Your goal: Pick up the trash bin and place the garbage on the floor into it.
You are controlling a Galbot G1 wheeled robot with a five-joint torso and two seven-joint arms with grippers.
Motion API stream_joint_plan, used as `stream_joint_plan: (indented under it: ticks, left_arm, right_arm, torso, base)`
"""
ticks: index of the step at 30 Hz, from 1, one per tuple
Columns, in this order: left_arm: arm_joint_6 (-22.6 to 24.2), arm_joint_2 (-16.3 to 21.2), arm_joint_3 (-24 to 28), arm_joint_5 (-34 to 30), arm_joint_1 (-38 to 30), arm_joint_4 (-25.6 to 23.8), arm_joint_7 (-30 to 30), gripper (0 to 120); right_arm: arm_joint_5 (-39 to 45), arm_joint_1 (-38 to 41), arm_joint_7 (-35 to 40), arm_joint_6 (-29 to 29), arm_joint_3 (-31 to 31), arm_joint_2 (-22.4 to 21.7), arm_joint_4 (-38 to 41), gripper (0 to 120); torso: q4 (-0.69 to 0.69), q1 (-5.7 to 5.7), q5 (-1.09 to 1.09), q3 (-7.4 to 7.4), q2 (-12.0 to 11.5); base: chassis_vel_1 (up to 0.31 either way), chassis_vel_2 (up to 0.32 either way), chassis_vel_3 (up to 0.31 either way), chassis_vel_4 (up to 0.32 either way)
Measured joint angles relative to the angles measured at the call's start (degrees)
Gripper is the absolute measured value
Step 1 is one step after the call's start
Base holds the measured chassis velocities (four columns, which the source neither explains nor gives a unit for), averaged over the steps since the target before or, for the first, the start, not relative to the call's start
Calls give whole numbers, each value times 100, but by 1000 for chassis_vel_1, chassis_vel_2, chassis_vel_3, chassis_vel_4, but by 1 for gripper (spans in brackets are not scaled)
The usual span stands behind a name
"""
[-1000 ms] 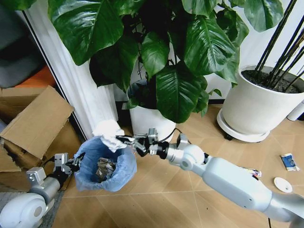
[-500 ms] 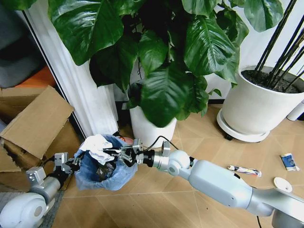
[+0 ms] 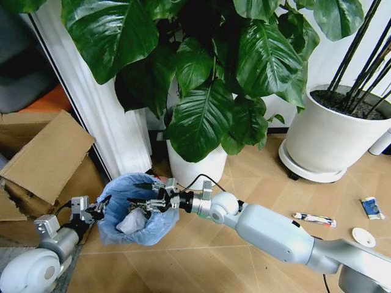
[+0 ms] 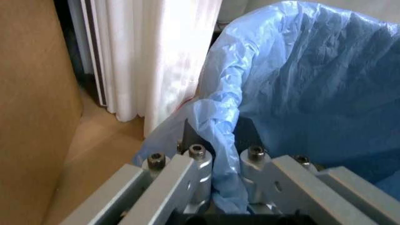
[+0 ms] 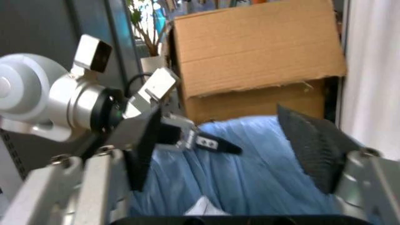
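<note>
Left claw (image 3: 99, 207), lower left of the head view: pinched on the rim of the trash bin (image 3: 137, 210), blue liner bunched between its fingers (image 4: 198, 161) in the left wrist view. Bin held up off the floor (image 3: 244, 171), lower left-centre. Right claw (image 3: 142, 195) reaches in from the right, over the bin mouth, fingers (image 5: 312, 145) spread with nothing between them. White paper wad (image 3: 131, 223) lies inside the bin. Farther right on the floor: flat tube (image 3: 313, 218), white disc (image 3: 364, 237), blue-white packet (image 3: 371, 207), well apart from the bin. Cardboard box (image 3: 46, 155) at the left edge. Behind: white plant pots (image 3: 327, 137).
</note>
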Motion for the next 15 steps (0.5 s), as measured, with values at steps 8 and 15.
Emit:
stream_joint_plan:
  ticks: [8, 15]
  left_arm:
    - [36, 0, -13, -22, -13, 25, -51, 0]
    - [41, -120, -102, 3, 23, 55, -65, 0]
  right_arm:
    - [3, -269, 27, 20, 431, -619, 232, 98]
    - [-231, -1141, 799, -130, 1306, -1392, 764, 100]
  torso:
    - [-1, 0, 1, 0, 0]
    - [0, 0, 1, -1, 0]
  base:
    - [0, 0, 0, 0]
    - [0, 0, 0, 0]
